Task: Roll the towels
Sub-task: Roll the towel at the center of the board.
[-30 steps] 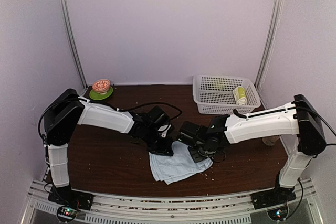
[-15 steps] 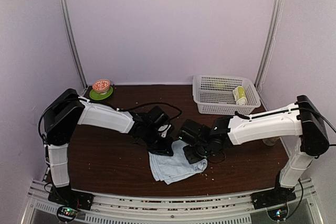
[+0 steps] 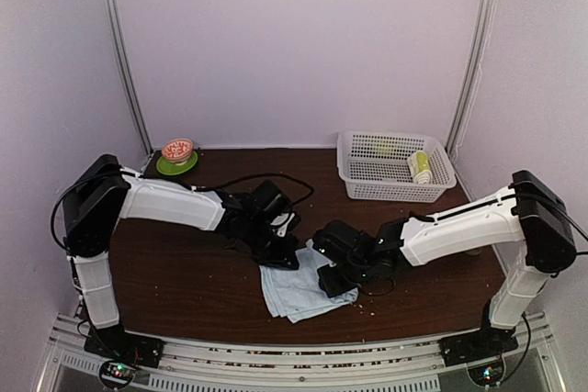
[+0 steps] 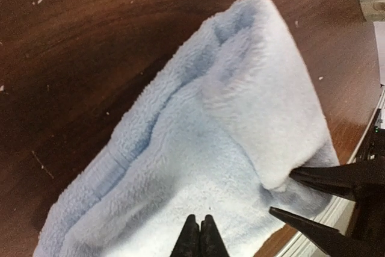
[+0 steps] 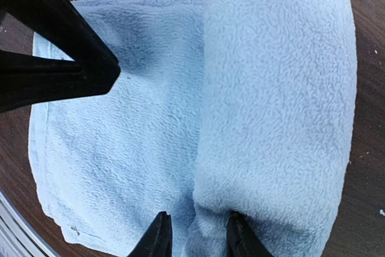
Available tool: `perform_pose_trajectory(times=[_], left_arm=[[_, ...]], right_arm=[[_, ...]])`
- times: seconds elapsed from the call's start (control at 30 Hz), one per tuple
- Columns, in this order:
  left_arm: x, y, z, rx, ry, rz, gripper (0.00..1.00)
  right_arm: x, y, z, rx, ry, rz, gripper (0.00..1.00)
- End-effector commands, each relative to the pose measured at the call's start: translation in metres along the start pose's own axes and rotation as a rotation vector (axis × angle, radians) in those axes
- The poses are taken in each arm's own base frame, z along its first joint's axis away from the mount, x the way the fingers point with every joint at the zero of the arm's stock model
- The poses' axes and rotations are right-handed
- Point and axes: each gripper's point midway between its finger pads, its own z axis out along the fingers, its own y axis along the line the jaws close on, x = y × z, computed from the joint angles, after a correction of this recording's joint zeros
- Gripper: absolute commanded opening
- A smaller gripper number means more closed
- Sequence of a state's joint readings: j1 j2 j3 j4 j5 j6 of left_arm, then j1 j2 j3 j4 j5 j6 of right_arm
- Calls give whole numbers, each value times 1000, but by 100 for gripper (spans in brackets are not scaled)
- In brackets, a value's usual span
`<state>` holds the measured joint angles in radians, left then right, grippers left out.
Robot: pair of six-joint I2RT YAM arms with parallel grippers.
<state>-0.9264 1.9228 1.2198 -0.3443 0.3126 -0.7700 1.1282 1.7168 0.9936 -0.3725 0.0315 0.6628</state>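
The pale-blue towel (image 3: 296, 292) lies on the brown table between the arms, its right side folded over into a thick roll (image 5: 277, 88). My right gripper (image 3: 333, 280) is opening at the near end of that roll, with the fold between its fingers (image 5: 157, 236). My left gripper (image 3: 287, 259) is shut, its tips (image 4: 200, 233) just above the flat part of the towel (image 4: 198, 148). The right gripper's fingers (image 4: 325, 182) show in the left wrist view at the roll's end. A rolled lime-green towel (image 3: 420, 167) lies in the white basket.
The white mesh basket (image 3: 381, 149) stands at the back right. A green plate with a red-patterned bowl (image 3: 177, 153) sits at the back left. Crumbs lie scattered on the table (image 3: 184, 282) near the towel. The metal rail runs along the near edge.
My right gripper has moved left and toward the near edge, carrying the towel's right side over. The towel now looks narrower. My left gripper has lifted off the towel.
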Motion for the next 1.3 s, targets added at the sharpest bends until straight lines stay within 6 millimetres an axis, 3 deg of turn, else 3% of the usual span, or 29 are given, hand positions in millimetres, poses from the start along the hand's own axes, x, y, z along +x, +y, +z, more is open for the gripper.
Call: perform_pose_trajectory(times=[0.0,0.17,0.4,0.63,0.87,1.03,1.27], left_arm=[[-14,-17,-31,40,-86,28,0],[-31,-42,-42,135,-151,48,0],[-51,-58,-23,202,-163,52,0],[-70,-60,-6,239,-179,46,0],[-77,-44,10,269,-157,-16,0],[-71,-24,31,282,-108,-72,0],[-63,-16,46,285,-71,-98,0]], right_arm=[[6,5,9,-55,-11,27,33],[9,3,16,-77,-22,58,36],[10,1,18,-82,-38,77,38],[11,3,20,-90,-36,68,39],[13,2,17,-100,-30,57,41],[14,6,6,-116,3,-21,53],[-6,-5,-35,-43,-52,-69,53]])
